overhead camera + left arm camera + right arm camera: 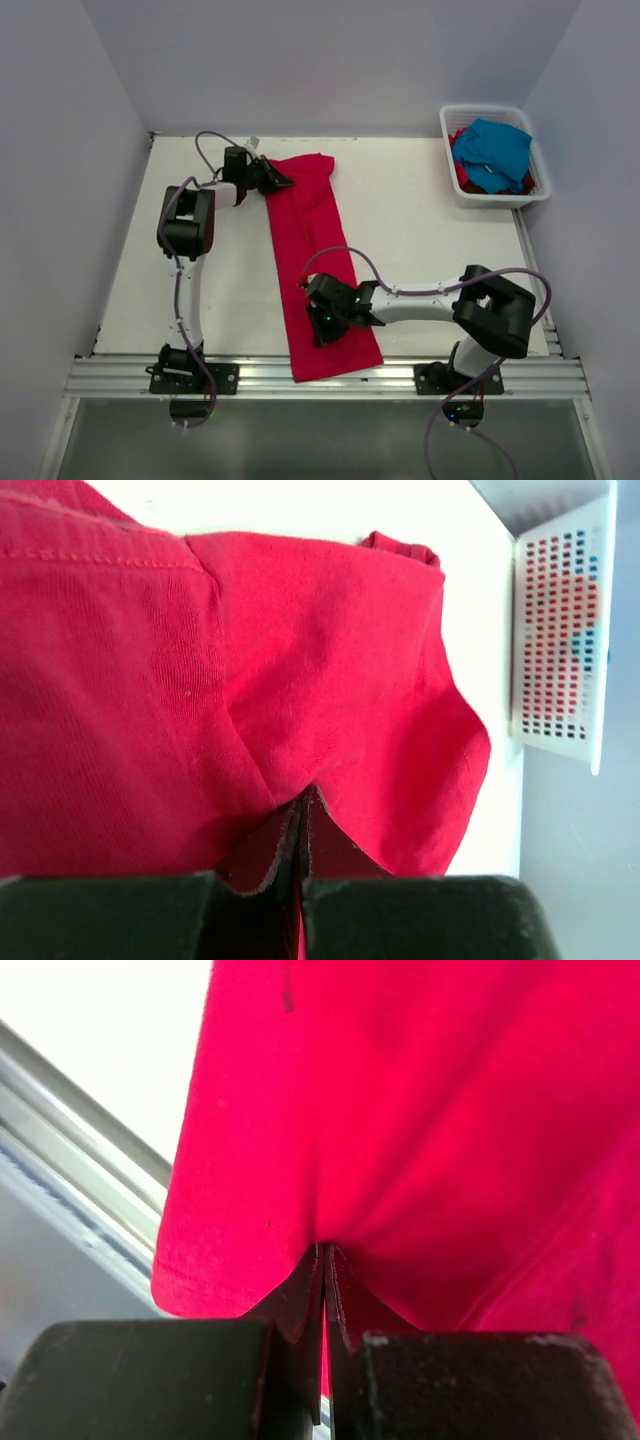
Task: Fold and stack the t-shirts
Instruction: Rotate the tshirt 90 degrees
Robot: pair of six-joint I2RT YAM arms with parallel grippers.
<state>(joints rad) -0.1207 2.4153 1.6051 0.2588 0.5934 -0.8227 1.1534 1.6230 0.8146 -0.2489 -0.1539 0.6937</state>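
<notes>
A crimson red t-shirt (315, 260) lies folded into a long narrow strip running from the far middle of the table to its near edge. My left gripper (283, 181) is shut on the strip's far left edge; the left wrist view shows the cloth (300, 680) pinched between the closed jaws. My right gripper (322, 330) is shut on the strip near its front end; the right wrist view shows red cloth (400, 1110) bunched into the closed jaws. A turquoise blue t-shirt (492, 150) lies on more red cloth (464, 178) in the basket.
A white slatted basket (495, 199) stands at the far right corner and shows in the left wrist view (560, 630). The aluminium rail (330, 377) runs along the table's near edge, just below the shirt's front end. Walls close in the table on three sides.
</notes>
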